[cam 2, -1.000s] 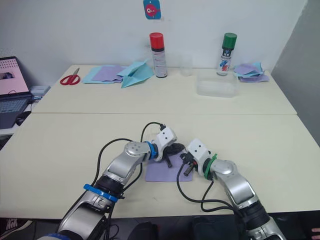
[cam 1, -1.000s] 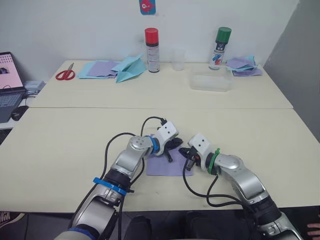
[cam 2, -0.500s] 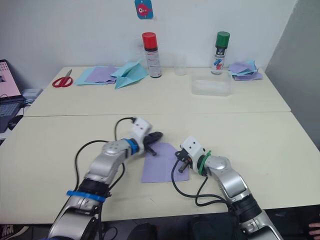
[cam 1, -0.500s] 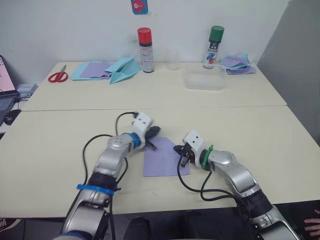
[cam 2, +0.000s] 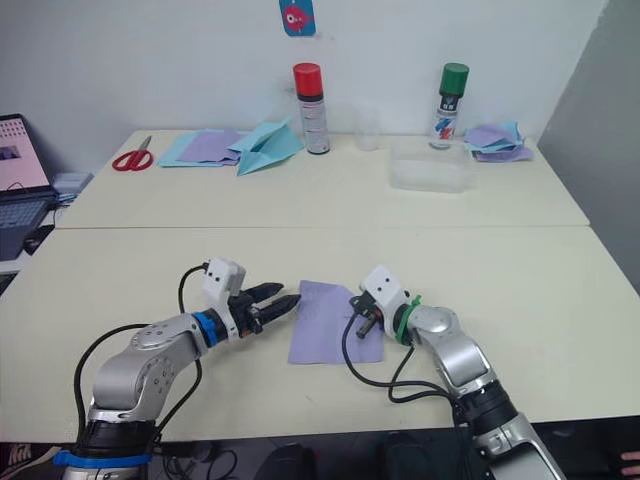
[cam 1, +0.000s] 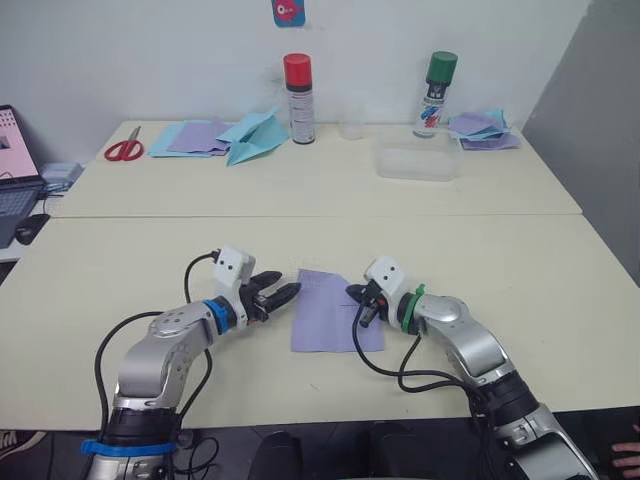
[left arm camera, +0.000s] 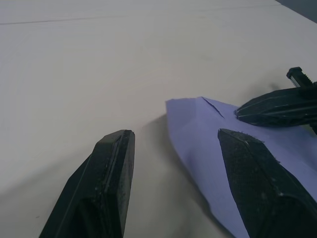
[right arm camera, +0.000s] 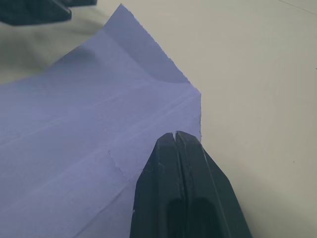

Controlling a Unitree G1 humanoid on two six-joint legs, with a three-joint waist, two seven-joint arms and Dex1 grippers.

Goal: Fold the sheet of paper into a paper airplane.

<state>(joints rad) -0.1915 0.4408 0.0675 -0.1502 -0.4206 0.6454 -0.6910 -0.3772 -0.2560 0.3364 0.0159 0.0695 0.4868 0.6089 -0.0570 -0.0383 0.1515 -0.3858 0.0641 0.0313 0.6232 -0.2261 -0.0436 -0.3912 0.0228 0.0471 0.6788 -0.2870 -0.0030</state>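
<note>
The sheet of paper (cam 1: 334, 322) lies flat on the cream bench (cam 1: 540, 300), a little in from the bench's near edge and about midway along it, between the two arms. It is lavender-purple, with creases running across it and one corner lifted slightly off the surface. The left end effector (cam 1: 283, 293) sits just beside the sheet's left edge with its two black fingers (left arm camera: 113, 168) spread apart, holding nothing; in the left wrist view one finger is over bare bench and the other over the margin of the paper. The right end effector (cam 1: 358, 303) is at the sheet's right edge, its fingers (right arm camera: 181, 178) pressed together with their tips on the paper near its corner; whether a fold of paper is pinched between them cannot be told. Toward the far edge of the bench stand a red-capped spray can (cam 1: 298, 86) and a green-capped spray can (cam 1: 436, 80), with a clear cup (cam 1: 350, 120) between them and a clear plastic tray (cam 1: 419, 160) in front of the green-capped one. Left of the red-capped can lie a light blue paper airplane (cam 1: 252, 136), a stack of blue and purple sheets (cam 1: 192, 138) and red-handled scissors (cam 1: 124, 148) near the far left corner. More folded papers (cam 1: 482, 130) are heaped at the far right corner. A laptop (cam 1: 18, 165) sits beyond the bench's left end.
</note>
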